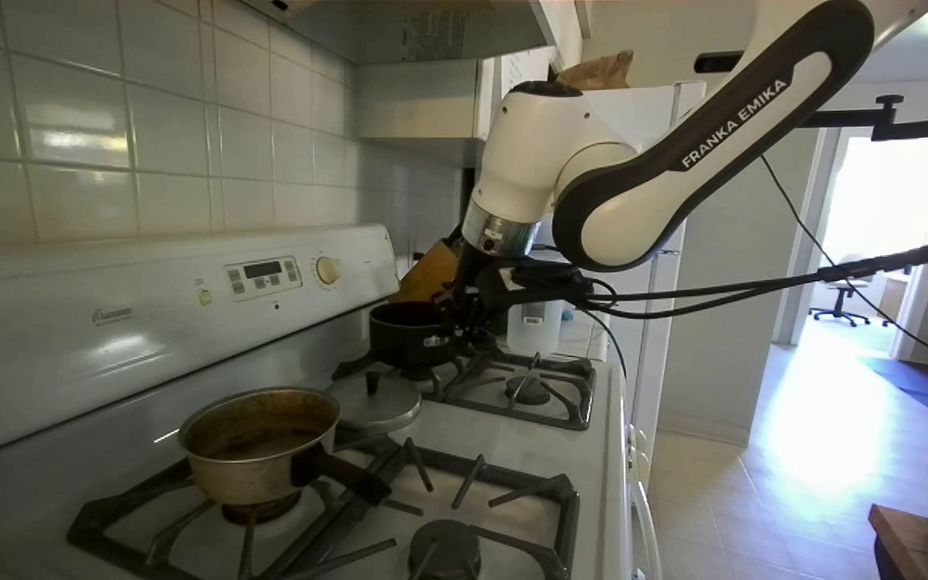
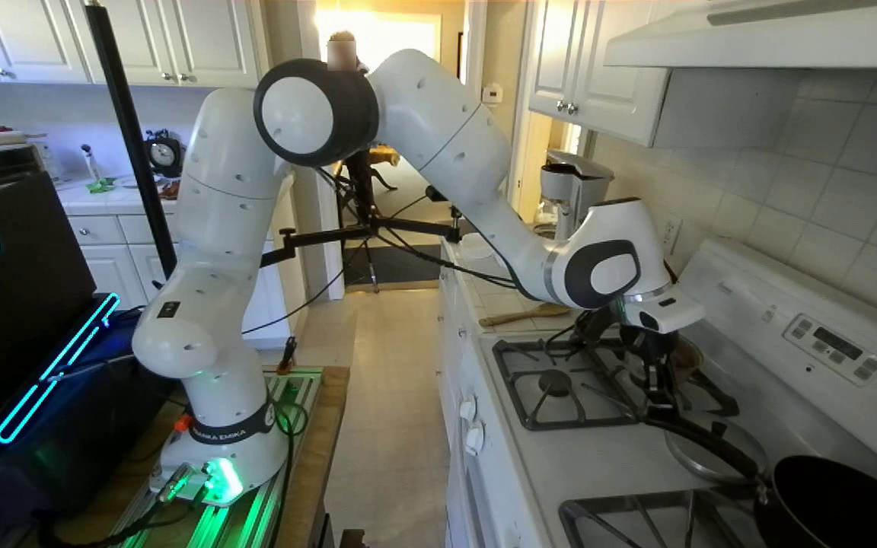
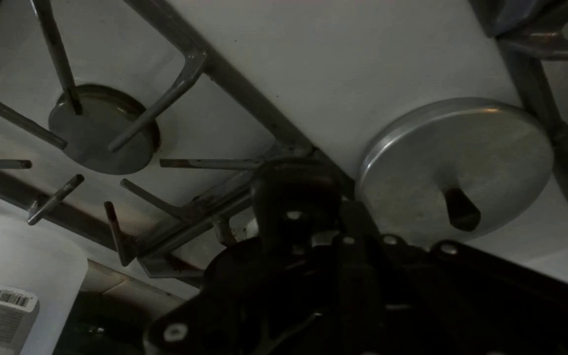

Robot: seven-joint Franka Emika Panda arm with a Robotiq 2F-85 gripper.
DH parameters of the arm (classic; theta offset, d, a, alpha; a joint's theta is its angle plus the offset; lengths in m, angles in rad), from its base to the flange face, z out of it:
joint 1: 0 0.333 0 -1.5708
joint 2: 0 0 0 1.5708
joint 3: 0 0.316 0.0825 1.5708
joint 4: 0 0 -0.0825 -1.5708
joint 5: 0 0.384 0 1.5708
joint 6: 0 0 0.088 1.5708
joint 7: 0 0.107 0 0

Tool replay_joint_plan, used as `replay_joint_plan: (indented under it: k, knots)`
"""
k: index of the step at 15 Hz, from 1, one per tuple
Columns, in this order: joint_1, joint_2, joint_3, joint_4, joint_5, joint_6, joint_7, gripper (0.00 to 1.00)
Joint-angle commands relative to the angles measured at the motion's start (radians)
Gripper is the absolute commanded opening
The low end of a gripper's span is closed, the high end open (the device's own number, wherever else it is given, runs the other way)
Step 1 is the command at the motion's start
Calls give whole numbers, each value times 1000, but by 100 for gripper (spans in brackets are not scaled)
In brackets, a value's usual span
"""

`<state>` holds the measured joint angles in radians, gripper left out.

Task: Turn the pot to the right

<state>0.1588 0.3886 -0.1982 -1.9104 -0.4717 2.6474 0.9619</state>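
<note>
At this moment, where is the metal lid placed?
In an exterior view, the lid lies on the stovetop, left of centre, between the tan pot and the black pot; the wrist view shows it right of centre.

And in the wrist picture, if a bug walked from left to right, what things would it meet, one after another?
A white container low at the left edge → a round burner cap → a silver lid with a dark knob.

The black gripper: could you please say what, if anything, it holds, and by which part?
It cannot be told: in an exterior view, the shut jaws overlap the long handle of the round black saucepan, but no grip shows clearly.
</note>
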Motion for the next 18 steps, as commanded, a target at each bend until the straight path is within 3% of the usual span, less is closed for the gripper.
replay_joint_plan:
  k: [1, 18]
  knots:
    - [1, 11, -19, 38, -1, -56, -33, 0]
    - [-60, 20, -36, 83, -3, -137, -260, 0]
